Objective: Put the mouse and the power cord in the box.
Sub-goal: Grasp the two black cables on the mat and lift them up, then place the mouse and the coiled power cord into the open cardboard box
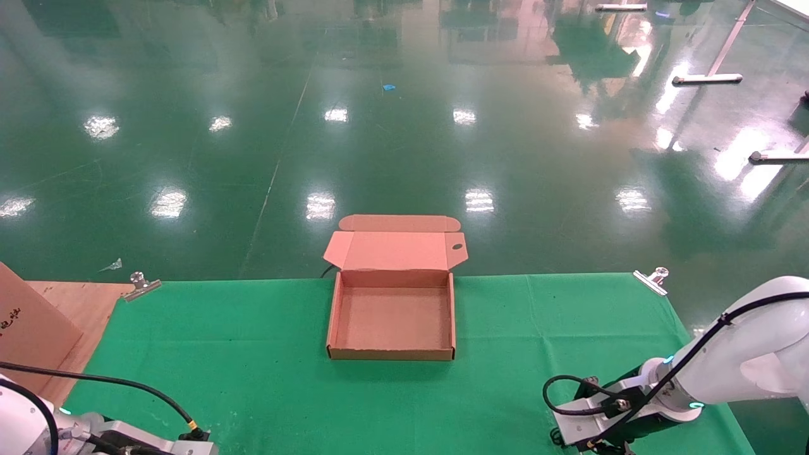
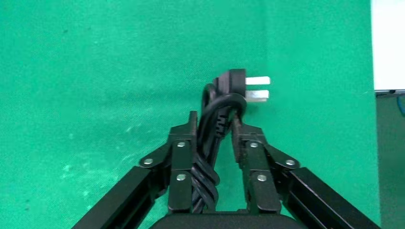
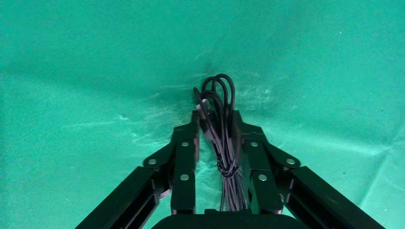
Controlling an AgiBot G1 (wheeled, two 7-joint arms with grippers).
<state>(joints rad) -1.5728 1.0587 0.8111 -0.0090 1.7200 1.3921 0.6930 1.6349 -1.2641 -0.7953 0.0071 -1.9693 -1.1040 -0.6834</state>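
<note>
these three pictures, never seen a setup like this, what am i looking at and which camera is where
It is a two-armed robot at a table covered with a green cloth. The wide picture comes from a camera on its head, looking down; its white arms show at the bottom corners. An open, empty cardboard box sits mid-table, lid flap folded back.

The other two pictures come from cameras on the wrists, looking along the black fingers. The left gripper is closing on the power cord, a thick bundled cable whose plug pokes out beyond the fingertips. The right gripper is closing on a bundle of thin black wire, probably the mouse's lead; the mouse itself is not visible.
</note>
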